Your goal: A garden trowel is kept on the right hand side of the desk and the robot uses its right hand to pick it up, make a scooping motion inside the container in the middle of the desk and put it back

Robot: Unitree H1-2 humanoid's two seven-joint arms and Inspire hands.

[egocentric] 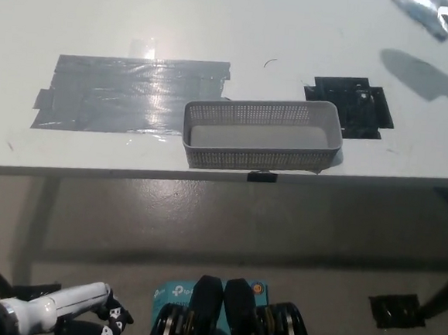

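Head view: trowel [423, 10] blurred at top right; left hand [61, 319] fingers' state unclear.

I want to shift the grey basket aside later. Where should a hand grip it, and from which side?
Probably the rim of the near long wall of the basket, pinched from above. Its top is open, its walls stand upright and thin, and that wall lies along the front edge of the desk, closest to the robot.

I saw the container [262, 134] at the counter's [219, 27] front edge, tape [129, 96] behind-left, a patch [351, 106] just right, the trowel [422, 11] far back right.
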